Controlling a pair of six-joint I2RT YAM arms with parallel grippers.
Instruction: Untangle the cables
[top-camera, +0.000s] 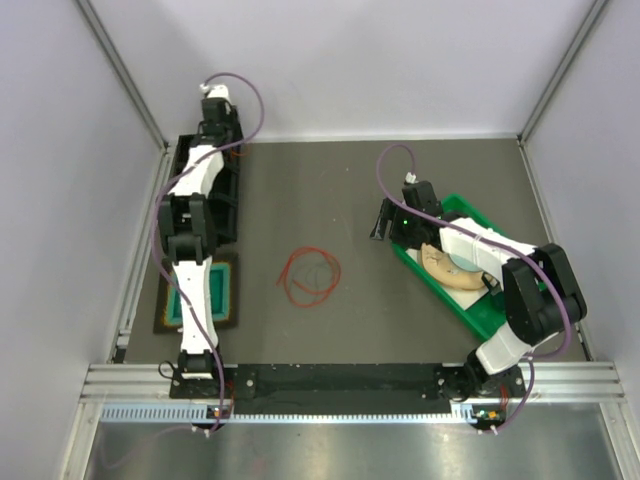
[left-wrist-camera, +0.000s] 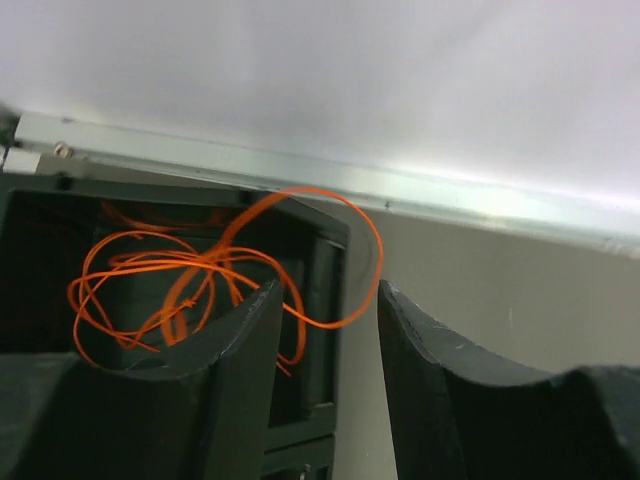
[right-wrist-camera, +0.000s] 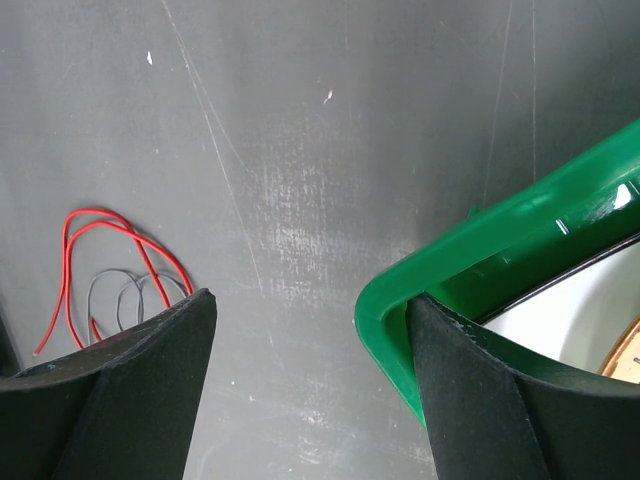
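**Left gripper** (left-wrist-camera: 328, 300): at 11 o'clock of the top view (top-camera: 215, 97), arm stretched to the far end of the table (top-camera: 330, 190). The jaws are spread, with a clear gap between the fingers and nothing pinched.

**Orange cable tangle** (left-wrist-camera: 190, 275): several overlapping loops lying inside the black bin (left-wrist-camera: 322, 300). One wide loop arcs over the bin's wall toward the gap between the left fingers. Whether it touches a finger cannot be told.

**Black bin** (top-camera: 228, 205): long, at 10 o'clock, under the left arm.

**Red cables** (top-camera: 306, 276): a loose ring on the table near centre, apart from both grippers. In the right wrist view they lie at 8 o'clock (right-wrist-camera: 66, 265).

**Dark cable** (right-wrist-camera: 125, 290): thin and grey, curled inside the red loops.

**Right gripper** (right-wrist-camera: 310, 300): at 3 o'clock of the top view (top-camera: 383, 228). The jaws stand wide and hold nothing. One finger is above the table, the other over the tray rim.

**Green tray** (right-wrist-camera: 470, 250): at 3 o'clock (top-camera: 465, 208), holding a white and a tan item. The tan item's edge marks are too small to read.

**Teal tray** (top-camera: 228, 288): at 8 o'clock, dark-bordered.
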